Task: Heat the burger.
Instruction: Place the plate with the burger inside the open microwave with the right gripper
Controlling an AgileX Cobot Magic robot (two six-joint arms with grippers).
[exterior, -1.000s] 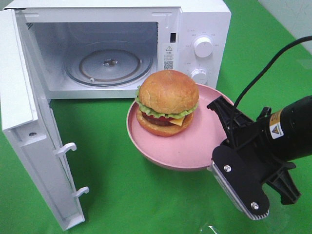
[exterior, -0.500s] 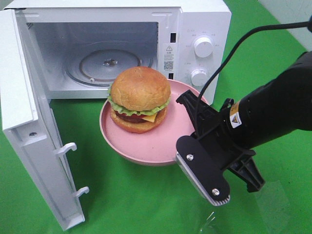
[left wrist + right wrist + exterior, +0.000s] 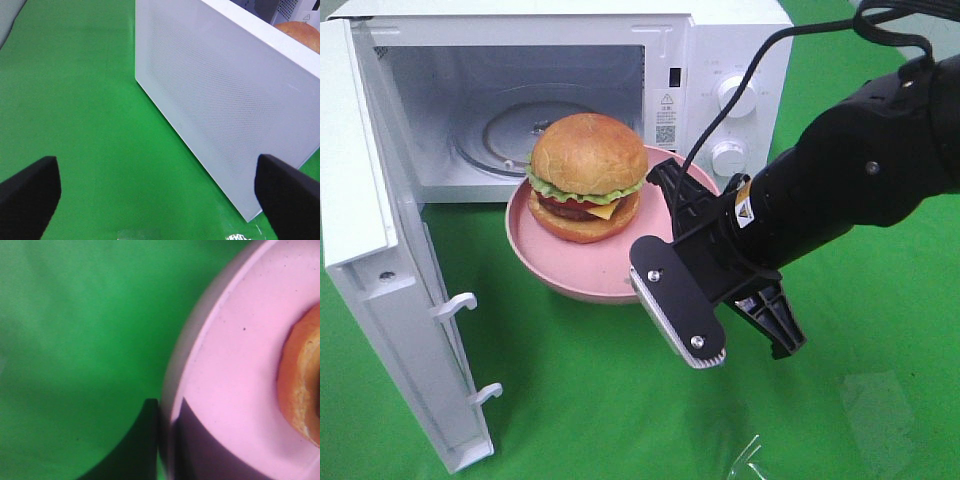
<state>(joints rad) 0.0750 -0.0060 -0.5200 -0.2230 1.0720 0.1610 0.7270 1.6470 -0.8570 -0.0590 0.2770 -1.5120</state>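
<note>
One burger point(image 3: 585, 175) on pink plate point(image 3: 592, 266) before open microwave point(image 3: 745, 45)

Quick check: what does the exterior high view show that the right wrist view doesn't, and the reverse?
Only exterior high: the microwave with its door open, the bare glass turntable inside, and the whole burger. Only right wrist: a close look at the right gripper shut on the rim of the pink plate, one finger on each side. Both: the pink plate, part of the burger's bun, the green cloth.
</note>
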